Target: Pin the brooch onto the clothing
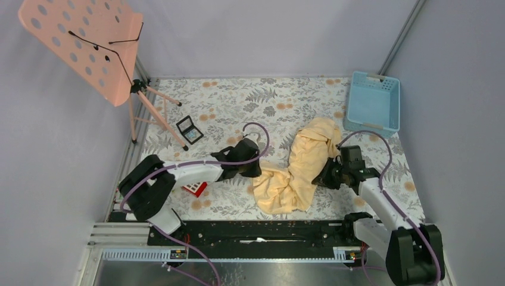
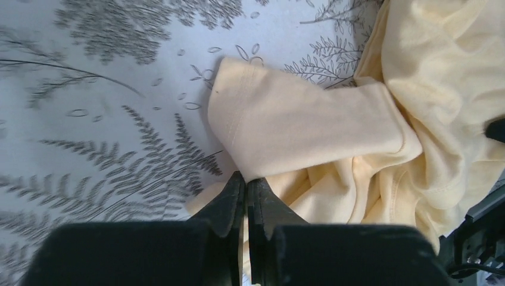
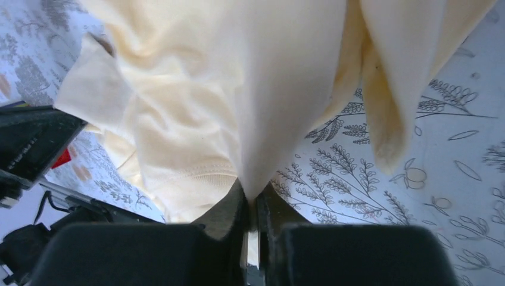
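Your clothing (image 1: pixel 304 161) lies crumpled in a long heap on the desk (image 1: pixel 238 101), pale yellow against the fern print, between your two arms. Your left end effector (image 2: pixel 245 186) sits at the clothing's left edge with its fingers drawn together. A thin strip of yellow fabric shows between them, so it is clamped on the cloth there. Just past its tips, one short sleeve (image 2: pixel 298 125) is held up off the desk, its stitched cuff pointing away from the heap. Your right end effector (image 3: pixel 251 193) is at the clothing's right side, its fingers pressed tight on a fold of the clothing that fans out beyond them. To the right of the clothing's far end stands a blue basket (image 1: pixel 374 101). To the left of the clothing, beyond the left end effector, a red toy (image 1: pixel 195 188) lies partly under the arm. Farther left and back are a small black case (image 1: pixel 190 128) and a pink stand (image 1: pixel 89 44).
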Controlling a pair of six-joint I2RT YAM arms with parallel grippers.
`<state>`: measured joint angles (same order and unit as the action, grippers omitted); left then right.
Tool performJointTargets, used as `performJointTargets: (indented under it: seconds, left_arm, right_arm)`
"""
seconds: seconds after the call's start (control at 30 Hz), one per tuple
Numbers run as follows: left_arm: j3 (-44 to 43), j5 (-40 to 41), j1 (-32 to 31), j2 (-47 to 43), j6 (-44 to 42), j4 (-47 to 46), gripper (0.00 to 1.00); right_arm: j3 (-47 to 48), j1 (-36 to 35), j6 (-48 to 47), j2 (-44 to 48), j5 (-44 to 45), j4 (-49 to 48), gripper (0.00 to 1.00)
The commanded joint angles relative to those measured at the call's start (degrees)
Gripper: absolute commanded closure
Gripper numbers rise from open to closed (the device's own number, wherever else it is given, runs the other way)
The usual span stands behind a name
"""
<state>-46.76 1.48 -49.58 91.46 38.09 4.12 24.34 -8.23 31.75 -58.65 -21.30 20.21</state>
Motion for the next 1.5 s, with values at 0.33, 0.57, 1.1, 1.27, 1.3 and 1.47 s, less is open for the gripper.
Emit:
performJointTargets:
  seconds: [0.33,0.57,1.1,1.27,1.3,1.47]
  left_arm:
    - [0.6,14.3,9.8,-45.8,-6.8,24.5,1.00]
    - [-9.1,8.2,10.1,-55.4,-10.5,35.1,1.00]
    - [-4.6,-25.6,1.4,-55.4,-15.3,25.5,1.00]
    - [3.6,-19.3,-7.5,-54.3,-11.2,11.7,1.00]
    - [4.5,-18.4,-8.4,-53.0,-10.8,10.5,1.00]
    - [5.7,-15.3,-13.6,-41.2,-11.3,7.7,0.76]
  right_arm:
    - [36.1,-0.5,-9.8,14.4,12.1,25.6,1.00]
    - [66.6,-0.5,-10.4,4.1,3.0,28.5,1.00]
    - [76.9,-14.2,-6.7,-11.8,-7.9,18.4,1.00]
    - [70.7,-21.2,-8.7,-16.3,0.9,17.6,1.00]
    - [70.5,-21.4,-9.3,-18.9,3.5,18.8,1.00]
    - [67.2,-22.1,-11.4,-28.6,11.1,21.4,0.69]
